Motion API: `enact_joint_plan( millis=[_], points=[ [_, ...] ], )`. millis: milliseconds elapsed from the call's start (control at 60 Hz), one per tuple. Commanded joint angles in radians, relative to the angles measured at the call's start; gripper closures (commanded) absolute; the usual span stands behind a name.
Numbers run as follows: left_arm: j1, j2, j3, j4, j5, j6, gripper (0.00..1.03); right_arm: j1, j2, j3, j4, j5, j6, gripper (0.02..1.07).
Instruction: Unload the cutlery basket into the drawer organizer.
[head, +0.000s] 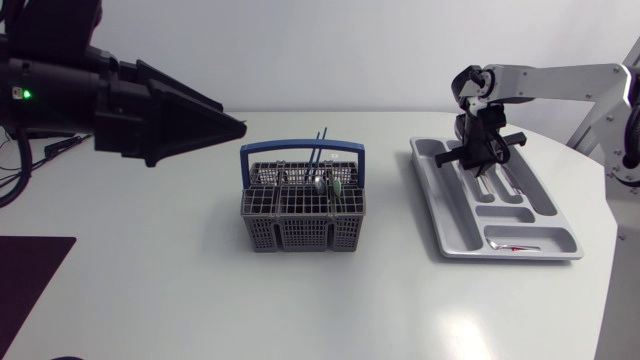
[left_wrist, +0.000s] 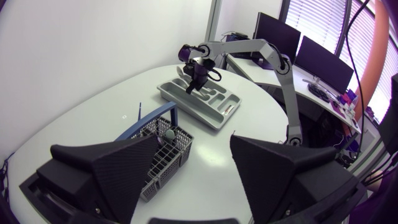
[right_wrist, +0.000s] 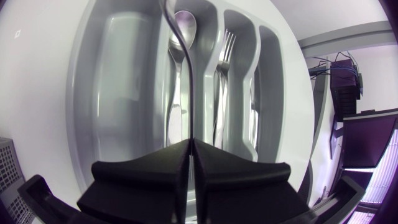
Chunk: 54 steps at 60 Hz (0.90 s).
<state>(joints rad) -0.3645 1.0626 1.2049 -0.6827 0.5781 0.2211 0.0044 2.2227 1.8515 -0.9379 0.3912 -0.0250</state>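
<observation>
The grey cutlery basket (head: 303, 205) with a blue handle stands mid-table, holding two thin blue sticks (head: 318, 152) and a few utensils. The grey drawer organizer (head: 495, 200) lies to its right. My right gripper (head: 480, 152) hangs just over the organizer's far half, shut on the thin handle of a metal cutlery piece (right_wrist: 189, 93) that points down over a middle compartment (right_wrist: 177, 112); its far end is out of sight. A spoon (right_wrist: 185, 25) and forks (right_wrist: 227, 50) lie in the organizer's slots. My left gripper (left_wrist: 196, 140) is raised left of the basket (left_wrist: 163, 149), open and empty.
A small red-tipped item (head: 515, 247) lies in the organizer's front cross compartment. A dark mat (head: 30, 270) sits at the table's front left corner. Bare white tabletop (head: 330, 310) surrounds the basket.
</observation>
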Motion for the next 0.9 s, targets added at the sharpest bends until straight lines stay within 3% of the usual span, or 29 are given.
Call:
enact_joint_plan(
  millis=[0, 367, 433, 500, 600, 633, 883],
  points=[
    [0.009, -0.019, -0.021, -0.012, 0.009, 0.020, 0.23, -0.003, 0.045, 0.052, -0.029, 0.017, 0.033, 1.01],
    [0.009, -0.030, -0.021, -0.028, 0.009, 0.021, 0.23, -0.021, 0.173, 0.207, -0.110, 0.029, 0.033, 0.98],
    [0.007, -0.032, -0.016, -0.029, 0.009, 0.021, 0.23, -0.021, 0.189, 0.226, -0.128, 0.035, 0.034, 0.81],
    [0.007, -0.030, -0.013, -0.029, 0.009, 0.020, 0.23, -0.012, 0.189, 0.221, -0.144, 0.035, 0.034, 0.50],
    [0.002, -0.026, -0.007, -0.032, 0.009, 0.018, 0.23, 0.006, 0.150, 0.201, -0.150, 0.014, 0.034, 0.13],
    [0.001, -0.026, -0.005, -0.032, 0.009, 0.017, 0.23, 0.011, 0.132, 0.193, -0.150, 0.011, 0.034, 0.06],
    [0.007, -0.026, 0.007, -0.034, 0.009, 0.015, 0.23, 0.063, -0.169, -0.034, -0.013, -0.078, -0.006, 0.06]
  ],
)
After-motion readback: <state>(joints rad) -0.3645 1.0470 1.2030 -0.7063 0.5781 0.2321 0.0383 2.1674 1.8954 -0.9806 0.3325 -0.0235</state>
